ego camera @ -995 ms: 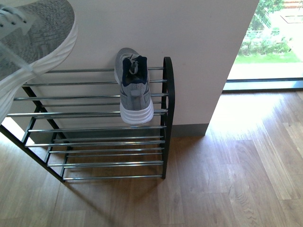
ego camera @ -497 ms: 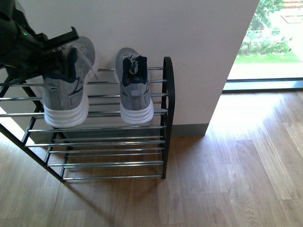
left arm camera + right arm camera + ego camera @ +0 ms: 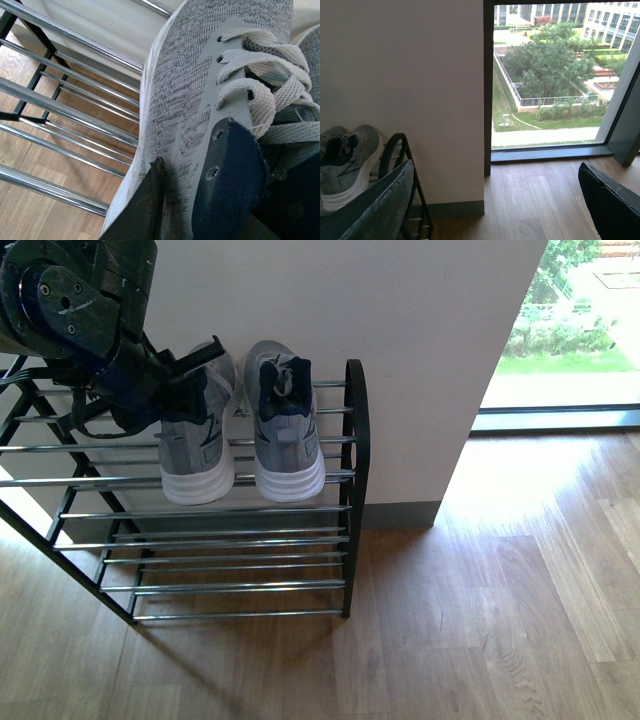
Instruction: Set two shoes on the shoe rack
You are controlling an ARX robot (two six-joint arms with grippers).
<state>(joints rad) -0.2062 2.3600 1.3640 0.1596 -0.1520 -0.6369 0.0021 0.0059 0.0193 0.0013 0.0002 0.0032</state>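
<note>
Front view: the left hand grasps the held sneaker at its navy collar. This sneaker sits heel-outward on the top tier of the shoe rack, just beside the second sneaker, which lies nearer the rack's black end frame. Only the left wrist view shows the grip itself: one finger inside the collar and the other outside the knit wall, clenched on it above the chrome rods. Only the right wrist view shows the right hand, spread and empty, beyond that end frame and facing a window.

Shoe rack, top tier: left sneaker, right sneaker
</note>
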